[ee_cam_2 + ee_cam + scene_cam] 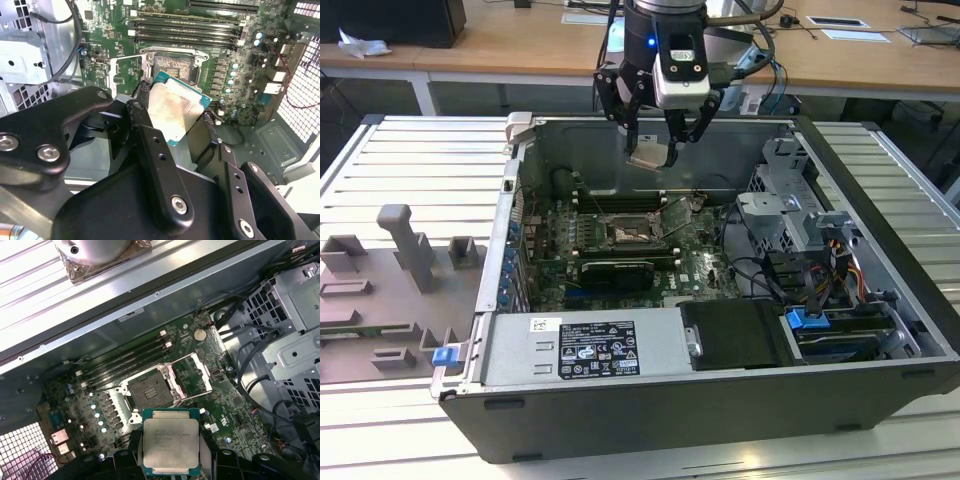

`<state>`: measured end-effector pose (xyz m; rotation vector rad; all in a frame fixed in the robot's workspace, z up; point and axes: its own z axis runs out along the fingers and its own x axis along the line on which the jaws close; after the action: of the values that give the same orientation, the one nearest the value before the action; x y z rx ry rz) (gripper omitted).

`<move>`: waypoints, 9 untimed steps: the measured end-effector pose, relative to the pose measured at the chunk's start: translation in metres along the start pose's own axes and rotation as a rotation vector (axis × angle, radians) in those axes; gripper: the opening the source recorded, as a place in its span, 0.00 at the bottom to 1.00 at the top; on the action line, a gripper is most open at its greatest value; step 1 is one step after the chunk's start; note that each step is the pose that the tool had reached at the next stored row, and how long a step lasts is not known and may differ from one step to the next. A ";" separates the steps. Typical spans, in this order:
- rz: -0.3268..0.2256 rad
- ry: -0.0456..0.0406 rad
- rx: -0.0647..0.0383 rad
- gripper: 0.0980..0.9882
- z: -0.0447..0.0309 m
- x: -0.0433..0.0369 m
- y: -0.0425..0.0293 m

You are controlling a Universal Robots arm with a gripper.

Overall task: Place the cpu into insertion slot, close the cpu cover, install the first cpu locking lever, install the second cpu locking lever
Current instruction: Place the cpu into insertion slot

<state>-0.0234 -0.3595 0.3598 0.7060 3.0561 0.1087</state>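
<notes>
Placement of the cpu (649,157) is the step in hand: in the exterior view the tool (652,148) clasps it above the open computer case (740,400), well clear of the insertion slot (632,232) on the motherboard (700,275) inside. In the second wrist view the cpu hangs tilted over the empty insertion slot. In the first wrist view the cpu cover (196,372) stands raised; seating likely demands squaring the cpu to the insertion slot.
</notes>
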 end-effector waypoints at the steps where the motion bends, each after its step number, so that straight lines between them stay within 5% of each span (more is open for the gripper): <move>1: 0.003 -0.0004 0.000 0.50 0.0000 0.0000 0.0000; 9: 0.037 -0.0049 0.004 0.50 0.0005 0.0001 0.0002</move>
<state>-0.0234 -0.3592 0.3593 0.7620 3.0404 0.1002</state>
